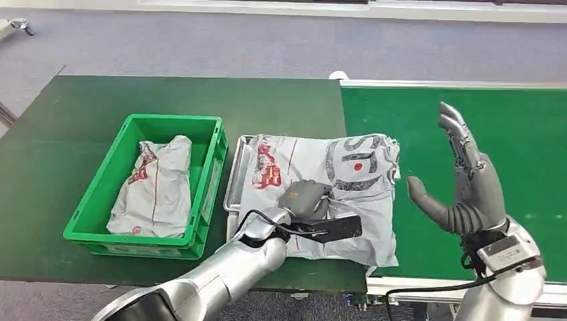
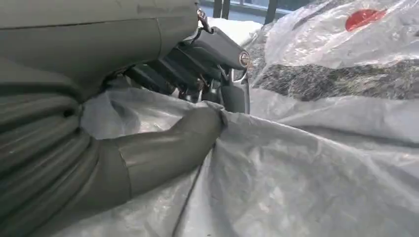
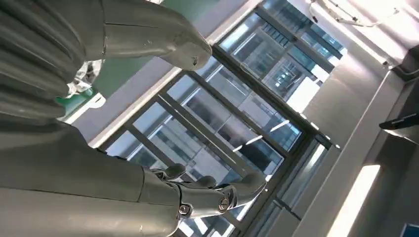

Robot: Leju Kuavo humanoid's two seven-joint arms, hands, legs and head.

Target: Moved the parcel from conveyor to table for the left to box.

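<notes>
Crate, green, sits at your far left on the dark green table, one grey bagged parcel lying inside. Just right of it, a metal tray carries the second parcel, which overhangs onto the conveyor. Left hand rests on this parcel, fingers pinching a fold of its plastic. Right hand stands raised over the conveyor, fingers spread wide, holding nothing.

Dark green table on the left, bright green conveyor to its right. On table: green crate left of a metal tray. Grey parcel on tray, overlapping the conveyor edge.
</notes>
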